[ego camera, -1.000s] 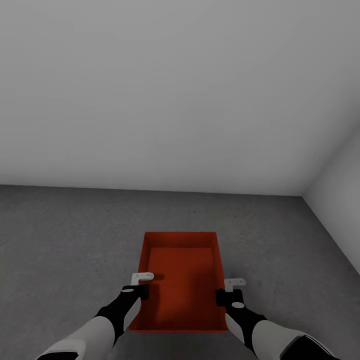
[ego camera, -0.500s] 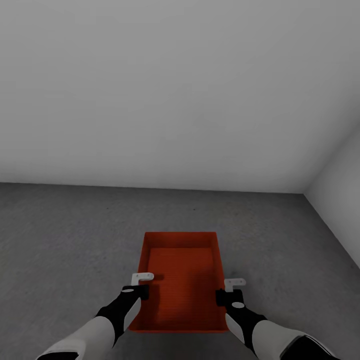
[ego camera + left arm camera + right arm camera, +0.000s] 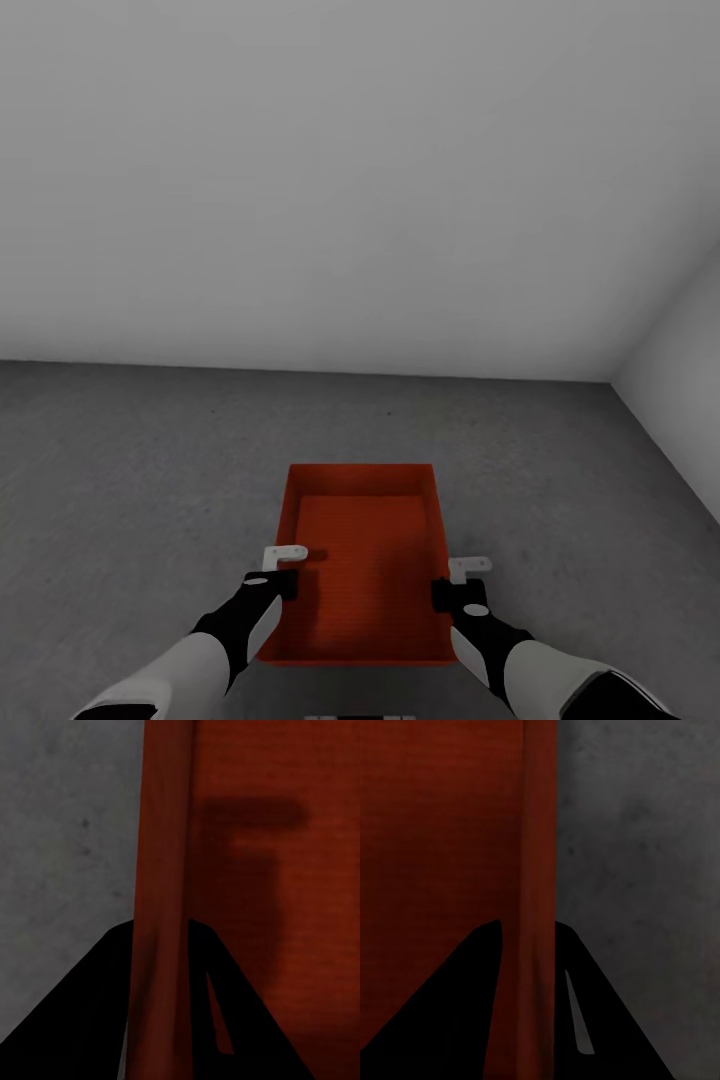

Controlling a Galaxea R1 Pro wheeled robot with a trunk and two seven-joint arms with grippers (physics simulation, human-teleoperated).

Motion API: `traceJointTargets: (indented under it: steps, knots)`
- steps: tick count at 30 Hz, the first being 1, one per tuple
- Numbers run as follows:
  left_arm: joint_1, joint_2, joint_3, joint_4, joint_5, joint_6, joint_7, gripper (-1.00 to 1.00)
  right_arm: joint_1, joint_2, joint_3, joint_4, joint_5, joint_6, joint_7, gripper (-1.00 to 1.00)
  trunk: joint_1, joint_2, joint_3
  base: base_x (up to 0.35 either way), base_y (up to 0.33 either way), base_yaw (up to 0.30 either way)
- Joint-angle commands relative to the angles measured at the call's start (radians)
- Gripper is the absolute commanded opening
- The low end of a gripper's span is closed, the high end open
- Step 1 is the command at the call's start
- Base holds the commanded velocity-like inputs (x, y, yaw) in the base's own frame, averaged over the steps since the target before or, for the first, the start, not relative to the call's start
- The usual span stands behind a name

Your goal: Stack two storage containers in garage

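Storage container [image 3: 362, 560], plain orange-red, unlabelled

An orange-red rectangular open-topped storage container [image 3: 362, 560] with thin straight walls and a flat bottom sits level, open side up and empty, its long axis pointing toward the plain pale grey garage wall [image 3: 350, 180]. Beneath and around it spreads the dark grey mottled concrete floor [image 3: 130, 470]; whether the container touches that floor cannot be told.
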Motion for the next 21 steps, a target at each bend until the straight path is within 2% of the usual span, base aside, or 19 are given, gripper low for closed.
traceJointTargets:
  steps: [1, 6, 21]
  knots:
    - [0.0, 0.0, 0.018, 0.001, -0.013, 0.008, 0.007, -1.0, -0.001, -0.014, 0.002, -0.001, -0.003, -0.025, -0.013, -1.0, 0.004, -0.008, -0.004, 0.0, 0.0, 0.0]
    - [0.0, 0.0, 0.018, 0.001, -0.013, 0.008, 0.007, -1.0, -0.001, -0.014, 0.002, -0.001, -0.003, -0.025, -0.013, -1.0, 0.023, -0.043, -0.02, 0.0, 0.0, 0.0]
    - [0.0, 0.0, 0.018, 0.0, -0.012, 0.008, 0.007, -1.0, -0.001, -0.014, 0.001, -0.001, -0.003, -0.022, -0.013, -1.0, 0.023, -0.043, -0.033, 0.0, 0.0, 0.0]
